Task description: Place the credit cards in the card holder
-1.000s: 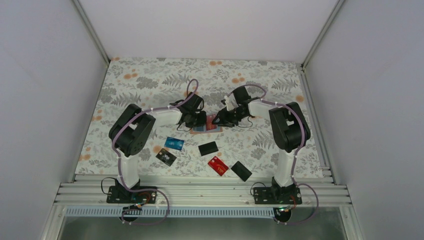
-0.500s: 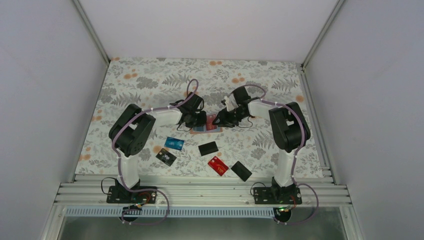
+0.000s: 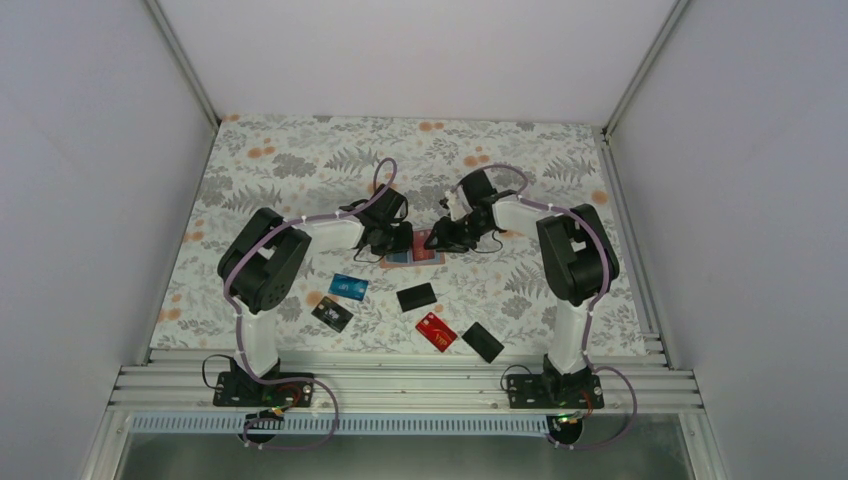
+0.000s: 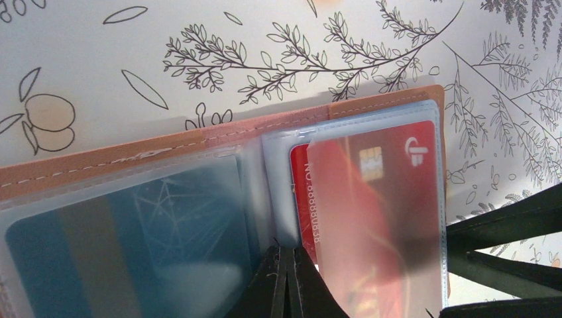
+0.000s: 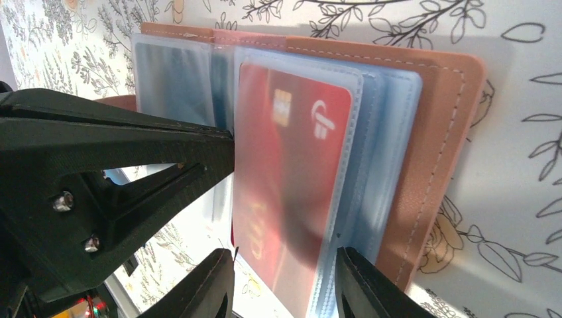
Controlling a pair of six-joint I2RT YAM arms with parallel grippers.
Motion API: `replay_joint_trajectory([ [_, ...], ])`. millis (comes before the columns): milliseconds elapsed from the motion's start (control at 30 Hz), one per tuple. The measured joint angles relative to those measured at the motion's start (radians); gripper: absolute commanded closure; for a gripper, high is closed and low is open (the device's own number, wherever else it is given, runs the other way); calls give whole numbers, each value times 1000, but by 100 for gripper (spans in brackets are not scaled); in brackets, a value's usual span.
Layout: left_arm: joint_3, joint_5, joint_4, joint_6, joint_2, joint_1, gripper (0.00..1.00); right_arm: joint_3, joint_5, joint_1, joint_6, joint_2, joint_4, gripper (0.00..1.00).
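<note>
The tan card holder (image 3: 412, 252) lies open on the floral cloth between my two grippers. In its clear sleeves are a blue card (image 4: 126, 238) on the left and a red card (image 4: 378, 218) on the right. My left gripper (image 4: 287, 257) is shut, its tips pressing on the fold between the sleeves. My right gripper (image 5: 285, 281) straddles the red card (image 5: 291, 179) and its sleeve, one finger touching each long edge. Loose cards lie nearer the arm bases: blue (image 3: 348, 287), black with pale marks (image 3: 332, 314), plain black (image 3: 416, 297), red (image 3: 436, 332) and another black (image 3: 483, 341).
The left gripper's black body (image 5: 112, 165) sits close beside the right gripper's fingers. The right gripper's frame (image 4: 510, 252) shows at the holder's right edge. Grey walls enclose the cloth, and an aluminium rail (image 3: 400, 375) runs along the near edge.
The right wrist has shifted slightly toward the holder. The left arm, the holder and the loose cards have not moved.
</note>
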Motion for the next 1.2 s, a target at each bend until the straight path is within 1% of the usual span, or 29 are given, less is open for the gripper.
replay_joint_trajectory([
  [467,0,0,0,0,0,0,98,13,28,27,0,0,-12,60],
  [800,0,0,0,0,0,0,98,55,98,42,-1,-11,-71,60],
  [1200,0,0,0,0,0,0,98,97,89,60,-4,-15,-85,60],
])
